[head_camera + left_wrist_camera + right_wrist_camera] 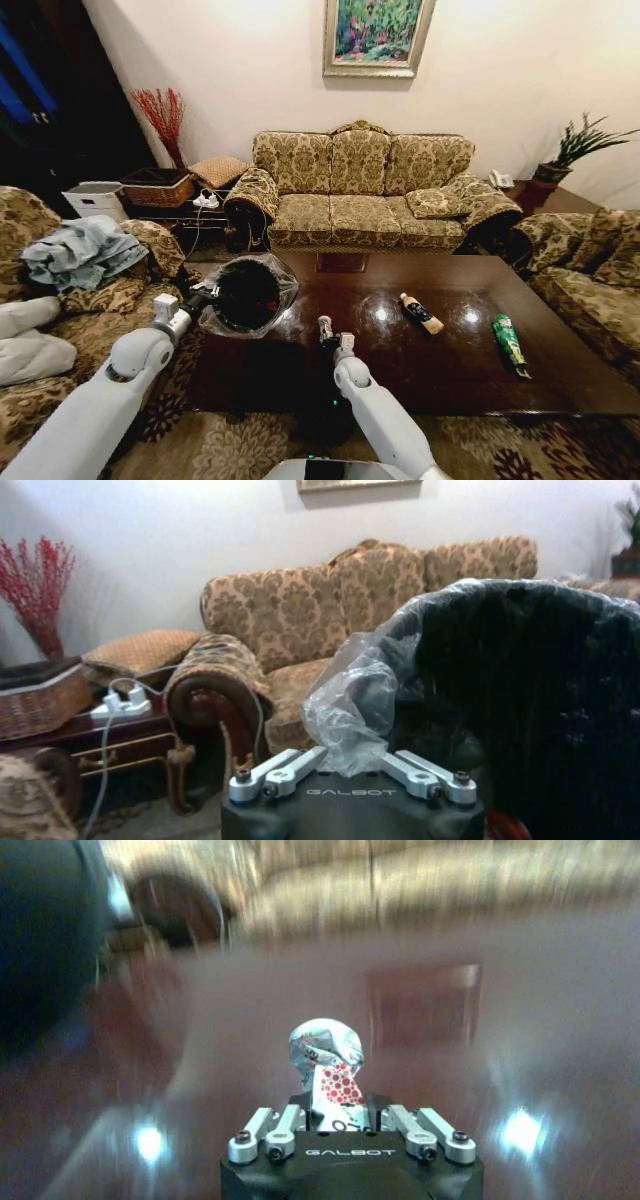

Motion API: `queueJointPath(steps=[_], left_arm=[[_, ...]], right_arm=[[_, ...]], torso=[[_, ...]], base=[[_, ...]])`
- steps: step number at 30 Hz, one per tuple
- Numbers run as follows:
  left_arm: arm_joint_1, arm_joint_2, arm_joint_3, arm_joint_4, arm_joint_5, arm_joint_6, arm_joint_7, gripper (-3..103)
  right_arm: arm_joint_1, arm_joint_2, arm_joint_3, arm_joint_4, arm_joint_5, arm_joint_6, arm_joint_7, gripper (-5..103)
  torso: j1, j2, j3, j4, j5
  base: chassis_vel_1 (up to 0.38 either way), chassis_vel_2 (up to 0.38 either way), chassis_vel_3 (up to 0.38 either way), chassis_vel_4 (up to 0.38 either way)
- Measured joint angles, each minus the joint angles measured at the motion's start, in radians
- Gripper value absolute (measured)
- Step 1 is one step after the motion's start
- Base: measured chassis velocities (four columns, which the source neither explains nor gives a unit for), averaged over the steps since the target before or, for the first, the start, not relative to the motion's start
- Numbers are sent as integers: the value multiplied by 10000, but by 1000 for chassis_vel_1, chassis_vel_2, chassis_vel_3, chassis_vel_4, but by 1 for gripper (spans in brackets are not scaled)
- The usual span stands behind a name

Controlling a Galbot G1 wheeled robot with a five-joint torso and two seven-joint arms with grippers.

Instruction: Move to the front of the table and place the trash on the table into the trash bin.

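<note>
The dark glossy table (440,375) stands right in front of me. My left gripper (205,293) (350,769) is shut on the plastic-lined rim of the black trash bin (247,293) (520,705), holding it tilted over the table's left end. Just right of the bin, low over the table, my right gripper (324,328) (332,1099) is shut on a crushed can (326,1057), silver with red dots. A tan bottle with a white cap (421,313) lies mid-table. A green bottle (509,344) lies toward the right end.
A patterned sofa (360,190) lines the far side of the table. Armchairs flank it, the left one (90,290) with clothes on it and another on the right (590,270). A woven basket (157,186) and a power strip sit on a side table at back left.
</note>
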Motion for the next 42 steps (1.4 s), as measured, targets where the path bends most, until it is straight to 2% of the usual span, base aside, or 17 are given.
queueJointPath(steps=[2, 3, 5, 6, 8, 9, 11, 13, 15, 17, 22, 30, 32, 35, 37, 41, 42], left_arm=[[-3, 25, 3, 41, 51, -16, -5, 0], [5, 62, 2, 53, 70, -23, -6, 0], [38, 207, -21, 64, 254, -13, 159, 0], [38, 207, -21, 64, 254, -13, 159, 0], [44, 386, 41, 129, 592, 94, 434, 0], [44, 386, 41, 129, 592, 94, 434, 0], [6, 552, 194, 169, 698, 158, 546, 0], [-17, 601, 246, 179, 698, 158, 553, 0], [-143, 857, 626, 211, 699, 20, 584, 0], [-274, 1018, 1043, 185, 699, -49, 657, 0], [-556, 1062, 1614, -15, 628, -147, 676, 0], [-733, 990, 1777, -305, 454, -174, 645, 0], [-733, 998, 1754, -293, 453, -185, 644, 0], [-733, 990, 1710, -202, 441, -244, 643, 0], [-736, 972, 1710, -184, 439, -247, 640, 0], [-784, 893, 1722, -96, 436, -260, 627, 0], [-784, 893, 1722, -96, 436, -260, 627, 0]], right_arm=[[-180, -178, 41, 444, -203, 386, -17, 33], [-462, -426, 49, 1134, -445, 983, -169, 33], [-969, -1319, 57, 2932, -845, 2484, -1200, 33], [-969, -1319, 57, 2932, -845, 2484, -1200, 33], [-1079, -2031, 50, 4684, -462, 3240, -2446, 33], [-1079, -2031, 50, 4684, -462, 3240, -2446, 33], [-899, -2504, 20, 5882, 726, 3306, -3891, 33], [-805, -2572, -7, 6083, 1041, 3272, -4256, 33], [-321, -2830, -380, 6433, 2262, 2969, -5205, 33], [204, -2898, -803, 6250, 2942, 2684, -5677, 33], [911, -2778, -1575, 5409, 3124, 2494, -6073, 33], [1278, -2404, -2420, 4099, 2111, 2475, -6013, 30], [1288, -2382, -2428, 4021, 2053, 2494, -6013, 35], [1335, -2333, -2479, 3892, 1955, 2534, -5902, 51], [1342, -2331, -2490, 3885, 1948, 2540, -5892, 51], [1307, -2332, -2476, 3914, 1955, 2805, -5872, 73], [1307, -2332, -2476, 3914, 1955, 2805, -5872, 73]], torso=[[0, 0, -1, 3, -1], [0, 0, 1, 1, -2], [-1, 0, -1, 0, -1], [-1, 0, -1, 0, -1], [-2, 1, -1, 0, 1], [-2, 1, -1, 0, 1], [-2, 1, -1, 3, -2], [-1, 1, 0, 3, -3], [-1, 1, -1, 3, 1], [-1, 1, 0, 4, -3], [0, 1, 0, 2, 1], [0, 0, 0, 2, -2], [0, 0, 0, 2, -1], [0, 0, 1, 3, 0], [1, 0, 1, 3, -1], [-1, 0, 0, 3, 0], [-1, 0, 0, 3, 0]], base=[[0, 0, 0, 0], [0, 0, 0, 0], [0, 0, 0, 0], [0, 0, 0, 0], [0, 0, 0, 0], [0, 0, 0, 0], [0, 0, 0, 0], [0, 0, 0, 0], [0, 0, 0, 0], [0, 0, 0, 0], [0, 0, 0, 0], [0, 0, 0, 0], [0, 0, 0, 0], [0, 0, 0, 0], [0, 0, 0, 0], [0, 0, 0, 0], [0, 0, 0, 0]])
